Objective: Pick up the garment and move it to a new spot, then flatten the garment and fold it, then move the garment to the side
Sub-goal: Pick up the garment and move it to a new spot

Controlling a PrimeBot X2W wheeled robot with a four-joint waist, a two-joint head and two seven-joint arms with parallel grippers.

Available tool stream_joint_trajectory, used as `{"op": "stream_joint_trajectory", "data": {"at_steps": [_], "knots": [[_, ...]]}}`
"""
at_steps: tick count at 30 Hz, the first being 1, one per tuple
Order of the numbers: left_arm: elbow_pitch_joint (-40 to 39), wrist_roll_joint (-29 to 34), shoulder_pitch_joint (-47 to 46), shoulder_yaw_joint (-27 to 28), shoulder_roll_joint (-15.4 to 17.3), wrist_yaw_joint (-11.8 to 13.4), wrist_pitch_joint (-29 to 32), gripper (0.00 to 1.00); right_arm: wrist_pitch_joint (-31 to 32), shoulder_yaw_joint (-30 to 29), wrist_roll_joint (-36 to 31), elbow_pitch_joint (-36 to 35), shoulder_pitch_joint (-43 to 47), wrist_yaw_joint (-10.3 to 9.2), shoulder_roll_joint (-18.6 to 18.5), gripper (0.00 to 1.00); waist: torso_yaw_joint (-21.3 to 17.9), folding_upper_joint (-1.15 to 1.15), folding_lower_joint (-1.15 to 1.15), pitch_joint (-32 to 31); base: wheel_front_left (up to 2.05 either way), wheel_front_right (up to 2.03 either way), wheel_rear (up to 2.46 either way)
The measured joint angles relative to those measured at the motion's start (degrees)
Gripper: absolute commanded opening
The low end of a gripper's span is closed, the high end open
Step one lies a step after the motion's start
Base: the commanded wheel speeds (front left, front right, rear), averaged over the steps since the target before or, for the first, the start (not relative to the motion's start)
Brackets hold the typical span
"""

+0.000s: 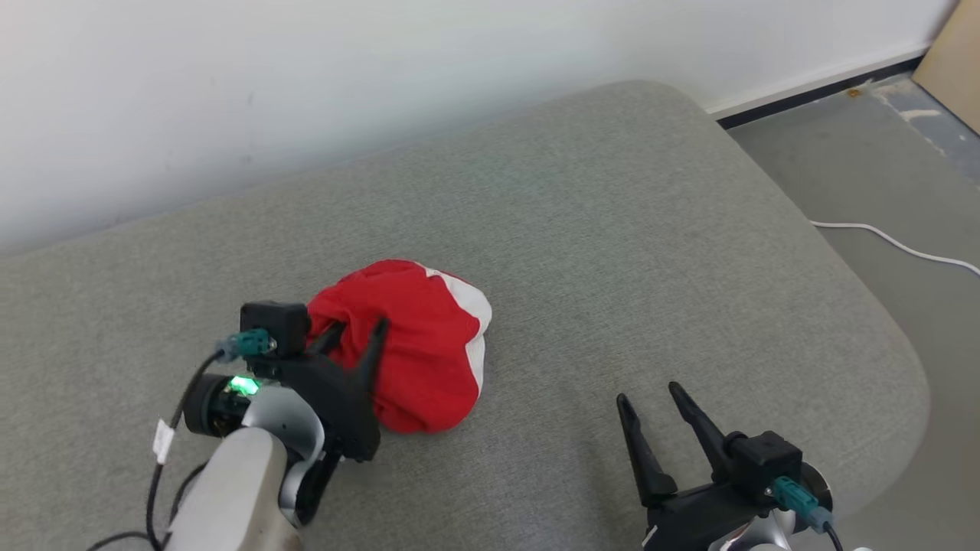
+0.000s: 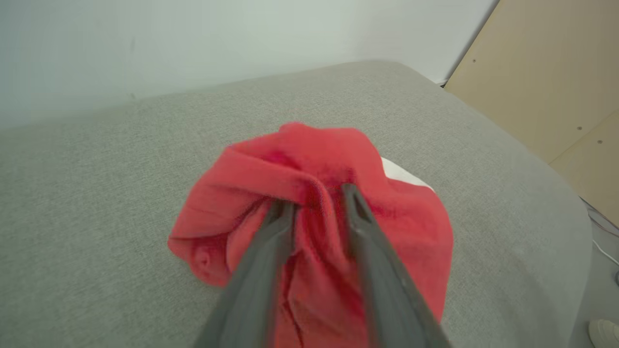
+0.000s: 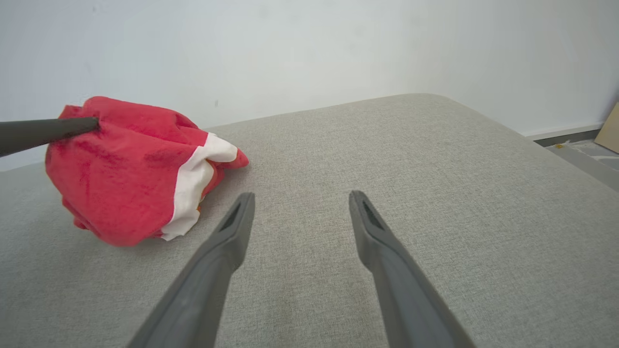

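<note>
The garment (image 1: 421, 344) is a red cloth with a white band, lying bunched in a heap on the grey cushion (image 1: 612, 229). My left gripper (image 1: 360, 327) sits on the heap's left side, its fingers parted. In the left wrist view a ridge of the red garment (image 2: 314, 159) stands between the two fingertips of the left gripper (image 2: 316, 197). My right gripper (image 1: 648, 392) hovers open over bare cushion to the right of the heap, nothing between its fingers. In the right wrist view the right gripper (image 3: 302, 195) points past the garment (image 3: 125, 169), where one left finger (image 3: 48, 130) touches its top.
The cushion's rounded edge (image 1: 911, 367) falls away to the grey floor at the right, where a white cable (image 1: 896, 241) lies. A white wall (image 1: 306, 76) runs behind the cushion. A tan board (image 2: 546, 82) stands at the far right.
</note>
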Motion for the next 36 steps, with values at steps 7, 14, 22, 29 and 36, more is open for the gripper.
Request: {"op": "stream_joint_trajectory", "data": {"at_steps": [7,14,22,29,36], "knots": [[-4.74,-0.59,6.13,2.48,-1.04,3.04,-12.07,1.0,-0.34,-3.44,-0.14,0.22,0.96,0.0,0.03,1.0,3.76,0.0,0.0,-0.42,0.0,0.0,0.0],[-13.38,-1.31,16.75,6.82,0.18,4.97,-18.85,1.0,-0.4,-7.3,-1.66,0.14,3.26,0.0,0.02,1.0,8.96,0.0,-0.01,-2.46,0.0,0.0,0.0],[-20.97,3.02,27.77,12.34,1.0,7.33,-19.61,1.0,0.29,-9.61,-2.74,-0.65,5.82,0.0,0.02,1.0,14.32,0.0,-0.01,-5.31,0.0,0.0,0.0],[-23.41,5.79,34.1,14.47,0.43,7.37,-19.64,1.0,0.88,-10.35,-3.01,-1.19,7.57,0.0,0.01,1.0,16.33,0.0,-0.01,-7.95,0.0,0.0,0.0],[-26.1,7.06,38.12,17.26,0.12,6.81,-19.64,1.0,1.1,-10.18,-2.99,-1.7,8.23,0.0,0.02,1.0,17.12,-0.01,-0.01,-9.32,0.0,0.0,0.0]]}}
